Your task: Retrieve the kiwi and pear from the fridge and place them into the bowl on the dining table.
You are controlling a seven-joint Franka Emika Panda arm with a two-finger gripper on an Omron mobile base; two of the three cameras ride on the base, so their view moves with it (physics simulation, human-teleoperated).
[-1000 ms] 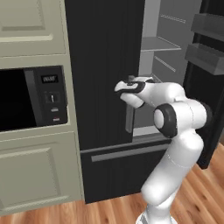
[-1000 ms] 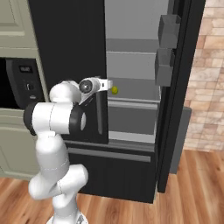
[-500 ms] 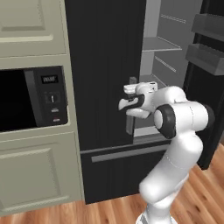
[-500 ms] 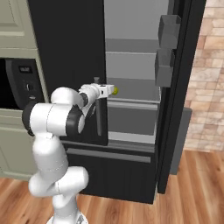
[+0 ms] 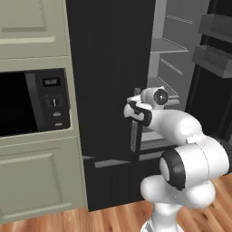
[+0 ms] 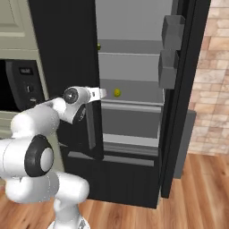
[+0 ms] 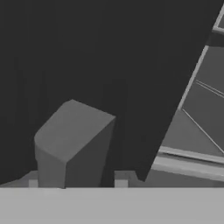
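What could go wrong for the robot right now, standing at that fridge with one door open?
The gripper is at the grey handle of the fridge's partly open left door; if its hold is shallow, it could slip off when pulling. That door probably swings toward the arm, so it might bump the robot's elbow. The pear sits near the shelf's front edge, so a jolt might roll it off.

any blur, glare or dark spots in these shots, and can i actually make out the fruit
Right base view: evenly lit and soft, no glare; the pear shows as a small yellow blob on a shelf inside the fridge. Left base view: flat light, the black door featureless, the gripper at the grey handle. Hand view: dim, coarse, the handle looms close.
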